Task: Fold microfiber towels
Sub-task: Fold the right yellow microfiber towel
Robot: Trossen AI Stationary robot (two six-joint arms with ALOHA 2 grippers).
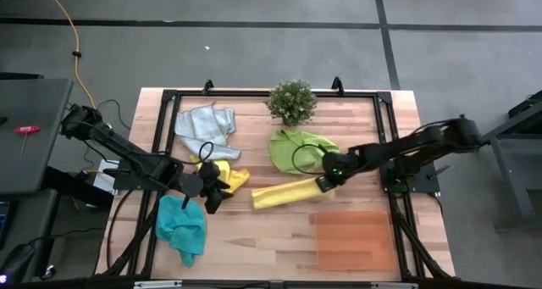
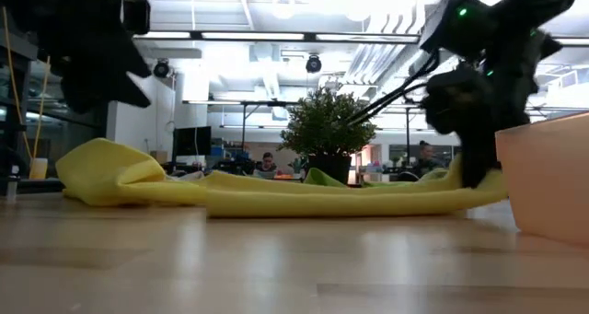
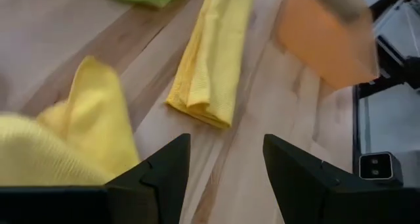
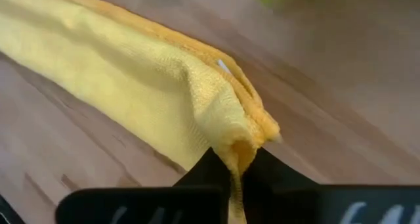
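right gripper [image 1: 324,181]: pinched shut on the folded yellow towel [image 1: 284,193] end.
left gripper [image 1: 211,190]: open, moving.
risk: your thin pinch could slip and unfold it.

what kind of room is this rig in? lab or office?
Most likely an open lab or workshop. The wooden table sits in a black frame on a bare grey floor with taped lines; the low view shows exposed ceiling lights and ducting and people seated at desks with monitors behind the potted plant.
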